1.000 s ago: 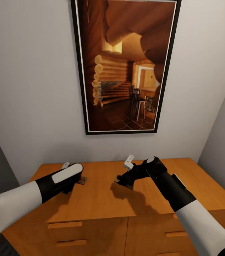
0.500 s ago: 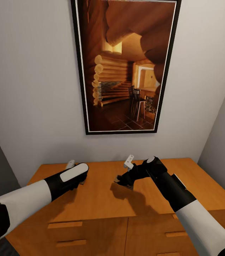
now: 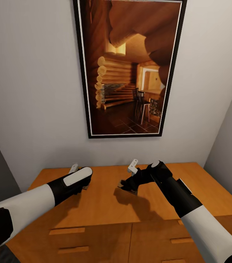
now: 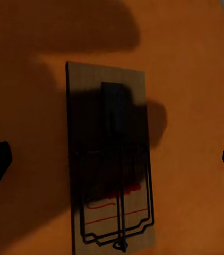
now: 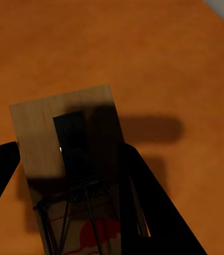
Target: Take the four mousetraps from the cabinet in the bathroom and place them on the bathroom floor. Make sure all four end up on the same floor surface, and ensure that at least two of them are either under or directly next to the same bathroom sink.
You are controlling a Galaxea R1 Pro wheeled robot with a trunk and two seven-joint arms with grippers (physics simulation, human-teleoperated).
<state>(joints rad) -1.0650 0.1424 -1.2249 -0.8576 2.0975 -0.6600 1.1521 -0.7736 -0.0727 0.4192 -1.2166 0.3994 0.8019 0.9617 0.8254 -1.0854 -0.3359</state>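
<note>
Orange cabinet [image 3: 105, 204] top is carrying the left mousetrap. I'm clamping my right tool [image 5: 69, 159] on one mousetrap [image 5: 72, 159]. My left tool [image 4: 112, 159], fingers apart, is straddling another mousetrap [image 4: 109, 159], needing closing next.

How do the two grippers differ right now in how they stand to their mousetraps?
The left gripper is open, fingers wide apart either side of the left mousetrap, not touching it. The right gripper has its fingers close against the sides of the right mousetrap, apparently gripping it. Both traps sit over the cabinet top.
</note>
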